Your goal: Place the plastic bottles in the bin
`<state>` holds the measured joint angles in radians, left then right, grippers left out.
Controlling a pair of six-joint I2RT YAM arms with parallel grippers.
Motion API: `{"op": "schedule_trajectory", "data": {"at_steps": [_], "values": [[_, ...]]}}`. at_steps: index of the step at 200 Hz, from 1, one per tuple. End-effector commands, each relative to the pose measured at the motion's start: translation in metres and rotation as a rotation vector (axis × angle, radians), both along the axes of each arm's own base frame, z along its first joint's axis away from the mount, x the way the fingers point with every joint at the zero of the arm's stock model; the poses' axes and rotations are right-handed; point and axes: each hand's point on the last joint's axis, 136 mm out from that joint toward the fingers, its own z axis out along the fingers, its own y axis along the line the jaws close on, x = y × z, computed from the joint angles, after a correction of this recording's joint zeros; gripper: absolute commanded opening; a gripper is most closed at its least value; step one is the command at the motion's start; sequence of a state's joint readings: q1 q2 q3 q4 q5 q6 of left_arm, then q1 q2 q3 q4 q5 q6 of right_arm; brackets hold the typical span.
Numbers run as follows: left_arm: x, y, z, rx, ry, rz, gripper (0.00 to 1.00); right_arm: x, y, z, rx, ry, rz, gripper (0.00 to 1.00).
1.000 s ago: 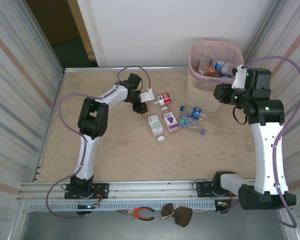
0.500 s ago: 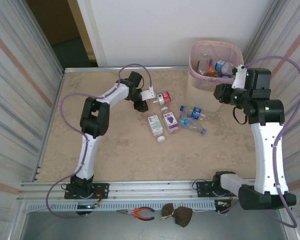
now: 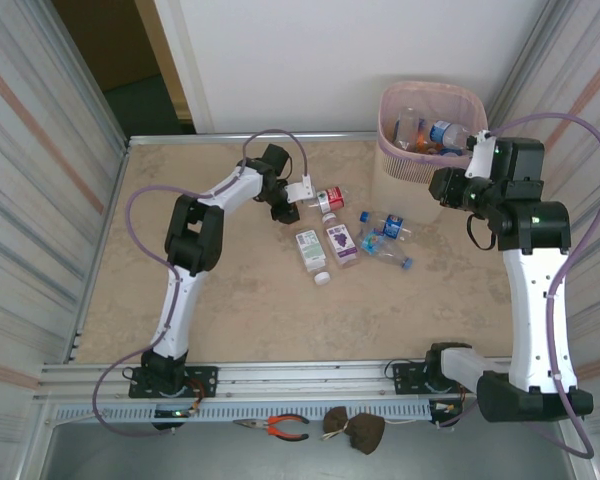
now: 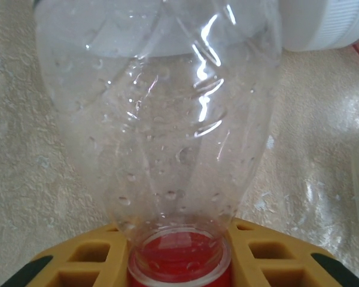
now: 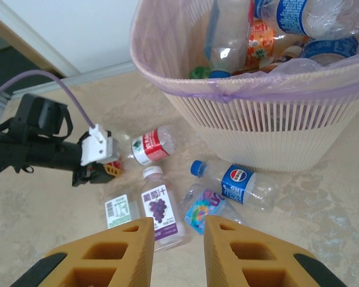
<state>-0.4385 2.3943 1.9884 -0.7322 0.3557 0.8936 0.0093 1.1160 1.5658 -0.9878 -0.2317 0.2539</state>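
Observation:
A clear bottle with a red label (image 3: 329, 198) lies on the table. My left gripper (image 3: 302, 203) is shut on its red cap, which sits between the yellow fingers (image 4: 263, 254) under the clear bottle body (image 4: 161, 119). Beside it lie a grape-label bottle (image 3: 341, 241), a green-and-white-label bottle (image 3: 310, 248), a blue-label bottle (image 3: 390, 224) and a colourful-label bottle (image 3: 385, 250). The pink bin (image 3: 410, 165) at the back right holds several bottles. My right gripper (image 3: 442, 186) hovers beside the bin, slightly open and empty (image 5: 178, 224), above the bin's front wall (image 5: 269, 125).
A white cap (image 3: 322, 278) is on the front end of the green-and-white-label bottle. Corrugated walls close in both sides. Pliers (image 3: 278, 427) and a brown pouch (image 3: 358, 430) rest below the front rail.
My left gripper has slid right onto the red-label bottle's cap and closed on it. The right arm has barely moved.

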Motion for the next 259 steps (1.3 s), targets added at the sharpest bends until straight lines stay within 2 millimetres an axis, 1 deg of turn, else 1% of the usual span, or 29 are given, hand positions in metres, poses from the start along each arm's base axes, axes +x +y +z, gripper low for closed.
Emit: {"op": "schedule_trajectory", "data": {"at_steps": [1, 13, 26, 36, 47, 68, 72, 74, 76, 89, 101, 109, 118, 130, 132, 135, 177, 196, 230, 259], "values": [[0.001, 0.001, 0.028, -0.047, -0.022, 0.041, 0.29, -0.005, 0.004, 0.007, 0.016, -0.03, 0.009, 0.28], [0.003, 0.003, 0.039, -0.073, -0.039, 0.072, 0.29, -0.004, 0.005, 0.007, 0.025, -0.035, 0.013, 0.28], [0.006, 0.006, 0.053, -0.112, -0.053, 0.108, 0.29, -0.004, 0.008, 0.007, 0.036, -0.042, 0.025, 0.31], [0.006, 0.007, 0.063, -0.141, -0.061, 0.135, 0.28, -0.003, 0.011, 0.009, 0.045, -0.057, 0.039, 0.37], [0.006, 0.006, 0.076, -0.176, -0.072, 0.165, 0.28, -0.002, 0.014, 0.01, 0.06, -0.077, 0.053, 0.41], [0.0, 0.002, 0.102, -0.258, -0.072, 0.205, 0.28, 0.0, 0.023, 0.016, 0.093, -0.13, 0.099, 0.54], [-0.001, 0.001, 0.101, -0.271, -0.06, 0.214, 0.28, 0.001, 0.025, 0.018, 0.101, -0.141, 0.107, 0.56], [-0.002, 0.001, 0.113, -0.29, -0.076, 0.216, 0.28, 0.001, 0.026, 0.018, 0.105, -0.147, 0.112, 0.57], [-0.003, 0.0, 0.118, -0.301, -0.079, 0.217, 0.28, 0.002, 0.027, 0.019, 0.109, -0.153, 0.116, 0.58], [-0.009, -0.004, 0.137, -0.372, -0.068, 0.24, 0.28, 0.003, 0.034, 0.024, 0.138, -0.187, 0.153, 0.64], [-0.019, -0.01, 0.156, -0.448, -0.044, 0.244, 0.28, 0.003, 0.04, 0.03, 0.169, -0.224, 0.182, 0.68], [-0.024, -0.012, 0.174, -0.504, -0.043, 0.25, 0.28, 0.004, 0.045, 0.035, 0.192, -0.251, 0.208, 0.7], [-0.033, -0.016, 0.19, -0.565, -0.032, 0.243, 0.28, 0.003, 0.051, 0.042, 0.218, -0.291, 0.242, 0.72], [-0.045, -0.021, 0.212, -0.645, -0.026, 0.227, 0.28, 0.006, 0.059, 0.045, 0.25, -0.332, 0.296, 0.74], [-0.048, -0.022, 0.216, -0.659, -0.026, 0.222, 0.28, 0.0, 0.06, 0.053, 0.251, -0.365, 0.307, 0.74], [-0.051, -0.024, 0.221, -0.676, -0.027, 0.215, 0.28, -0.003, 0.062, 0.057, 0.256, -0.389, 0.319, 0.75], [-0.101, -0.039, 0.296, -0.882, -0.065, 0.092, 0.28, -0.016, 0.083, 0.092, 0.294, -0.591, 0.46, 0.78], [-0.127, -0.046, 0.327, -0.958, -0.084, 0.021, 0.28, -0.027, 0.099, 0.109, 0.296, -0.667, 0.544, 0.79], [-0.175, -0.058, 0.37, -1.021, -0.149, -0.114, 0.29, -0.053, 0.128, 0.138, 0.298, -0.785, 0.692, 0.82], [-0.211, -0.066, 0.395, -1.054, -0.198, -0.223, 0.3, -0.074, 0.146, 0.16, 0.305, -0.858, 0.789, 0.86]]}}
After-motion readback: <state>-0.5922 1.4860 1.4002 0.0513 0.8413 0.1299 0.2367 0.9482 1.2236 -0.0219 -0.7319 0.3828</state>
